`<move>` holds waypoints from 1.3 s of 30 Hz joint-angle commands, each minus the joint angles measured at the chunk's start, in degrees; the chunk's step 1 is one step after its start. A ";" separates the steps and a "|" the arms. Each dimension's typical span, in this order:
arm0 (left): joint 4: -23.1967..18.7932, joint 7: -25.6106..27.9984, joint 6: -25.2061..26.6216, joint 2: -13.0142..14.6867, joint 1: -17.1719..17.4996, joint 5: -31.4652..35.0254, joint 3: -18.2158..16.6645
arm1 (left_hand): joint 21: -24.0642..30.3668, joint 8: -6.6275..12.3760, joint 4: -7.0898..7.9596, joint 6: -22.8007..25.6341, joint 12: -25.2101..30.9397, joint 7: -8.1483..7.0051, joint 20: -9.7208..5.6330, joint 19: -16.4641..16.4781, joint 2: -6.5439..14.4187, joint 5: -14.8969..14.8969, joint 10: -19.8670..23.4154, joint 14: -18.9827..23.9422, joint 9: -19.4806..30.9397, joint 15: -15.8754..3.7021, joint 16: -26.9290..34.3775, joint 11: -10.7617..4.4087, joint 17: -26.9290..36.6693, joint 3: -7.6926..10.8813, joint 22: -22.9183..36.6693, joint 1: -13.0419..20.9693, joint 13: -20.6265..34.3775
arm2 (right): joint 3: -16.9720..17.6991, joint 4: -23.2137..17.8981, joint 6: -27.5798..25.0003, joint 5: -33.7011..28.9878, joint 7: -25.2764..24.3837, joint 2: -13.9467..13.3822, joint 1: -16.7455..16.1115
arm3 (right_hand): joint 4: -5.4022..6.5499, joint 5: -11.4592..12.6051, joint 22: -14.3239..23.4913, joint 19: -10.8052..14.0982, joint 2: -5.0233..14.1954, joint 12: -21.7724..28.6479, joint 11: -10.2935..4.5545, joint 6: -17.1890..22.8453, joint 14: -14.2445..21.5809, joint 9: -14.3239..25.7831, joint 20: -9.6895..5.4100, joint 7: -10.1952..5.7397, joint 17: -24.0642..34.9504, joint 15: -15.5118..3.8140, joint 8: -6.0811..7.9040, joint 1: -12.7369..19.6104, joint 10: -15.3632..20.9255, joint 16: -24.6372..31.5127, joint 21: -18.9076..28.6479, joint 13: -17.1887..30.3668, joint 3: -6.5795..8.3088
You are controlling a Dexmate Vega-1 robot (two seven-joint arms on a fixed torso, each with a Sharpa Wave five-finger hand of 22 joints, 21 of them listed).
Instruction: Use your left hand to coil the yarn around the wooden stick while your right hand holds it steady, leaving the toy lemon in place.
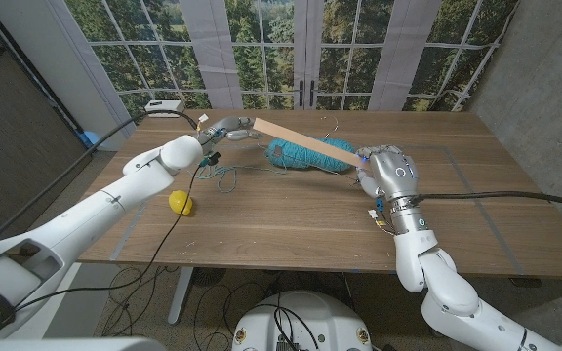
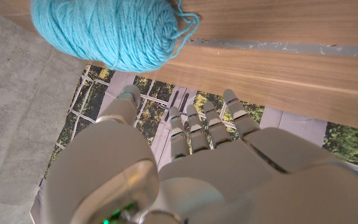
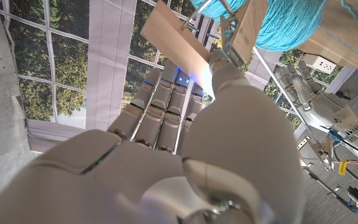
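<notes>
Tall windows with trees behind back the wooden bench (image 1: 291, 219), above which the wooden stick (image 1: 291, 130) slants, a thick wad of teal yarn (image 1: 310, 154) lying on the bench behind its middle. Loose strands (image 1: 224, 176) trail on the bench, and coiling looks not yet begun. The right hand (image 1: 383, 175) clamps the stick's lower end. The left hand (image 1: 224, 128) sits by the upper end; its grip cannot be told. The toy lemon (image 1: 181, 203) lies apart, undisturbed.

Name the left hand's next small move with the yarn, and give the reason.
Probably carry the left hand and its strand over the wooden stick for a first loop. The right hand grips the stick's end, its middle is still bare, and loose strand trails on the table.
</notes>
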 commanded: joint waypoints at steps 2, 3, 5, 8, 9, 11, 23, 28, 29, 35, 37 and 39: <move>1.73 -4.61 2.71 -1.99 -7.39 8.54 4.82 | 0.44 0.17 -0.14 1.72 0.45 -0.35 0.17 0.90 0.05 0.30 1.59 1.28 0.16 -0.46 0.53 -0.55 0.10 -0.39 0.27 2.55 0.15 | 0.96 0.23 0.63 1.11 -2.90 0.42 -0.80 | 0.20 0.69 0.10 0.56 3.67 0.61 -3.27 8.88 0.83 7.74 0.11 -4.42 0.21 -7.08 3.51 3.16 3.48 -0.32 0.37 8.60 -0.11; 1.99 -4.95 2.54 -2.11 -7.97 9.27 5.27 | 0.44 0.16 -0.17 1.81 0.42 -0.42 0.06 0.92 0.04 0.31 1.60 1.33 0.16 -0.60 0.53 -0.58 0.10 -0.39 0.27 2.75 0.15 | 0.97 0.27 0.61 1.15 -2.90 0.43 -0.81 | 0.22 0.72 0.10 0.53 3.68 0.62 -3.28 8.86 0.87 7.71 0.08 -4.45 0.23 -7.07 3.51 3.15 3.47 -0.39 0.40 8.60 -0.12; 2.75 -6.29 2.29 -2.63 -9.04 9.55 5.86 | 0.42 -0.06 -0.23 1.66 0.30 -0.36 0.05 0.93 -0.04 0.34 1.56 1.34 0.16 -0.69 0.45 -0.61 0.09 -0.44 0.27 3.32 0.15 | 1.00 0.34 0.59 1.25 -2.98 0.47 -0.82 | 0.16 0.78 0.09 0.59 3.67 0.65 -3.31 8.97 0.90 7.64 0.15 -4.38 0.27 -7.15 3.58 3.23 3.50 -0.50 0.50 8.61 -0.10; 4.04 -8.75 1.62 -3.42 -10.95 10.14 7.04 | 0.32 -0.66 -0.24 0.95 -0.18 -0.24 0.02 0.84 -0.61 0.33 0.90 0.74 0.17 -0.40 0.05 -0.38 0.08 -0.83 0.26 4.16 0.16 | 1.13 0.44 0.68 1.46 -3.17 0.43 -0.82 | 0.16 0.83 0.08 0.59 3.66 0.69 -3.28 8.96 0.97 7.58 0.18 -4.39 0.32 -7.16 3.60 3.25 3.55 -0.59 0.58 8.64 -0.12; 4.10 -9.33 1.71 -3.60 -11.40 10.50 7.38 | 0.25 -0.87 -0.21 0.77 -0.36 -0.29 -0.02 0.75 -1.01 0.33 0.68 0.70 0.17 -0.35 -0.03 -0.37 0.08 -1.11 0.26 4.40 0.17 | 1.19 0.46 0.70 1.56 -3.20 0.41 -0.82 | 0.14 0.86 0.07 0.58 3.65 0.70 -3.23 8.95 1.01 7.58 0.19 -4.38 0.36 -7.18 3.62 3.28 3.60 -0.63 0.62 8.62 -0.13; 4.54 -10.92 1.64 -3.97 -12.51 10.98 8.07 | 0.05 -1.50 0.02 0.14 -0.89 -0.02 0.08 0.50 -2.16 0.38 -0.06 0.32 0.18 -0.07 -0.32 -0.11 0.10 -2.00 0.24 4.74 0.20 | 1.34 0.53 0.86 1.80 -3.42 0.38 -0.83 | 0.11 0.91 0.07 0.62 3.67 0.70 -3.14 9.00 1.05 7.52 0.25 -4.37 0.43 -7.19 3.66 3.35 3.66 -0.70 0.71 8.56 -0.13; 3.24 -20.16 4.77 -3.94 -18.81 16.07 11.42 | -0.27 -2.28 0.43 0.68 -1.35 -0.08 0.43 0.49 -4.79 1.27 0.40 0.18 0.25 0.24 -0.60 -0.21 0.18 -4.29 0.26 6.19 0.29 | 2.40 0.55 1.77 3.66 -4.16 0.05 -1.08 | 0.18 1.20 0.00 0.51 3.59 0.70 -3.24 8.95 1.45 7.18 0.38 -4.26 0.84 -7.12 3.87 3.29 3.74 -1.38 1.25 8.35 -0.37; 2.08 -23.97 6.74 -3.79 -21.47 19.55 12.98 | -0.34 -2.61 0.34 0.56 -1.76 -0.11 0.33 0.55 -4.65 1.71 -0.06 -0.15 0.29 -0.02 -0.76 -0.71 0.21 -4.38 0.28 7.76 0.31 | 2.48 0.58 1.82 3.99 -4.08 0.00 -1.03 | 0.22 1.27 -0.02 0.46 3.56 0.71 -3.16 8.94 1.60 7.05 0.39 -4.28 0.89 -7.10 3.91 3.23 3.79 -1.58 1.38 8.29 -0.42; 2.12 -25.08 6.83 -3.83 -22.08 19.96 13.32 | -0.37 -2.71 0.33 0.47 -1.88 -0.04 0.35 0.52 -4.64 1.80 -0.21 -0.41 0.30 -0.04 -0.86 -0.61 0.21 -4.43 0.29 8.17 0.31 | 2.47 0.64 1.88 4.05 -4.04 -0.02 -0.97 | 0.17 1.29 -0.02 0.46 3.56 0.72 -3.15 8.98 1.62 7.02 0.43 -4.26 0.97 -7.12 3.93 3.30 3.77 -1.59 1.42 8.31 -0.42; 2.25 -30.29 7.57 -4.36 -25.08 22.16 14.80 | -0.50 -2.89 0.32 0.72 -2.17 -0.17 0.02 0.45 -4.39 2.14 -0.32 -1.07 0.35 -0.33 -1.05 -1.34 0.24 -4.60 0.31 10.07 0.33 | 2.46 0.88 1.85 4.38 -3.96 0.02 -0.80 | 0.23 1.38 -0.05 0.39 3.58 0.70 -3.11 8.87 1.69 6.87 0.43 -4.28 1.18 -6.98 3.97 3.26 3.70 -1.85 1.63 8.26 -0.53; 2.09 -30.28 7.81 -4.43 -25.32 23.51 15.21 | -0.58 -2.56 0.38 2.30 -2.07 -0.09 -0.24 0.49 -3.80 2.24 0.55 -1.17 0.40 -0.58 -0.98 -2.01 0.28 -4.69 0.33 12.02 0.35 | 2.48 0.97 1.99 4.52 -4.11 -0.01 -0.80 | 0.24 1.41 -0.06 0.40 3.59 0.70 -3.08 8.89 1.69 6.83 0.43 -4.25 1.20 -7.00 3.99 3.26 3.69 -1.93 1.68 8.26 -0.54; 2.39 -31.78 8.49 -4.84 -26.13 24.80 16.07 | -0.62 -2.47 0.42 2.91 -2.07 -0.30 -0.32 0.50 -3.57 2.19 0.86 -1.21 0.41 -0.90 -0.95 -2.71 0.29 -4.78 0.34 12.79 0.35 | 2.46 1.00 1.79 4.52 -4.13 0.07 -0.79 | 0.31 1.42 -0.07 0.29 3.57 0.67 -3.15 8.85 1.76 6.77 0.38 -4.31 1.25 -6.94 3.99 3.15 3.56 -2.01 1.72 8.28 -0.61</move>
